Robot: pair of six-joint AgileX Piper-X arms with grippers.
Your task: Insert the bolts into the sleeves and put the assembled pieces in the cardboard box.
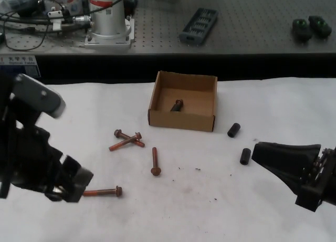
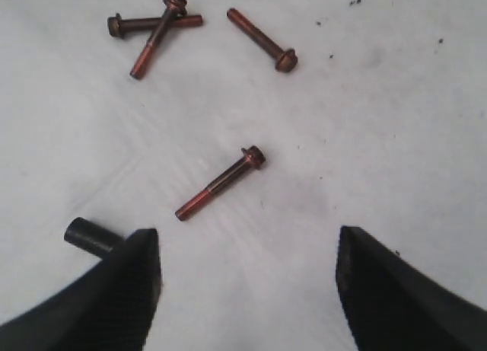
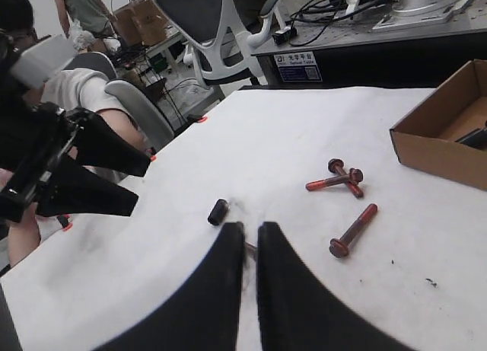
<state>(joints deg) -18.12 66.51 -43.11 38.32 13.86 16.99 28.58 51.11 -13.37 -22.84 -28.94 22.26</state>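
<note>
Left gripper (image 2: 247,235) spread wide behind a loose bolt (image 2: 221,182); right gripper (image 3: 252,228) closed, empty.
The bolt lies flat on the white sheet (image 1: 210,210), long axis across the bench, head toward the right gripper, shank tip toward the open fingers (image 2: 114,290). A black sleeve (image 2: 85,235) lies just beside one finger. Farther back, the cardboard box (image 1: 181,121), then a perforated metal table (image 1: 252,32).

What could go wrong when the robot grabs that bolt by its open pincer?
The black sleeve lies right beside one finger of the left pincer; closing on the nearest bolt could bump it and send it rolling. The bolt lies slanted ahead of the fingers, so it might twist or slip. Farther off, two crossed bolts may drag each other.
</note>
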